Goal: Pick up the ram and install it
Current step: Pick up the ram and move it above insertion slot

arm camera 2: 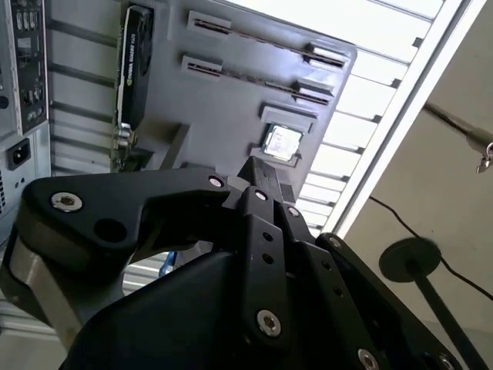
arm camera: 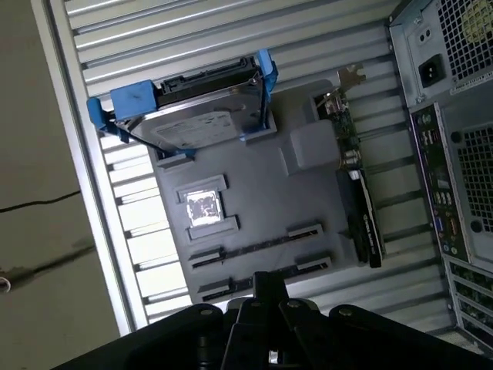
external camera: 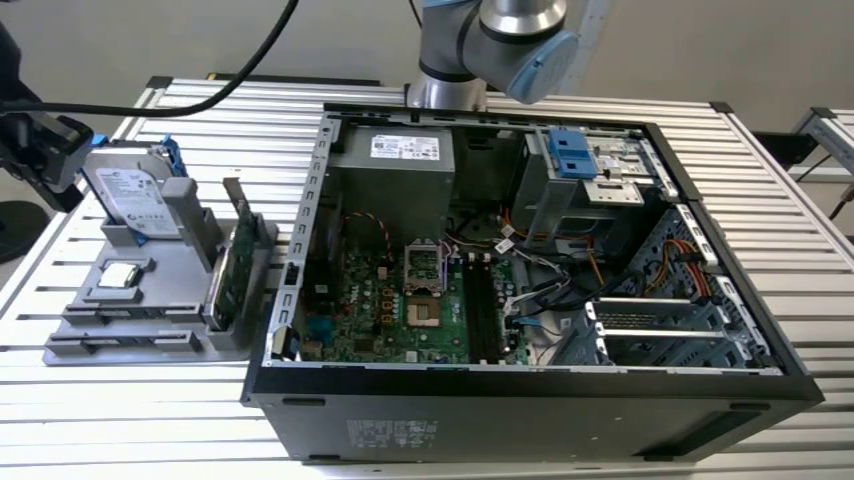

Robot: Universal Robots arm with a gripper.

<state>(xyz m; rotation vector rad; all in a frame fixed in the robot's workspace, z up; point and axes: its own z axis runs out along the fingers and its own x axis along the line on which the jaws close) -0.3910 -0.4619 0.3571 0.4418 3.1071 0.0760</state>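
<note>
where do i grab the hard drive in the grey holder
Probably its free upper edge, pinched across the two flat faces, from above: the hard drive stands on edge in the grey holder, blue rails on its sides.

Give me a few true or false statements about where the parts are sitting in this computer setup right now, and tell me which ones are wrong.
1. The computer case has its side open, with the motherboard exposed. True.
2. The hard drive with blue rails is mounted inside the case. False: it rests on the gray tray, outside the case.
3. A processor chip lies flat on the gray tray. True.
4. The expansion card lies flat on the slatted table. False: it stands on edge in the tray, on the side nearest the case.
5. The end effector is reaching into the case. False: in both wrist views it is above the gray tray.
</note>
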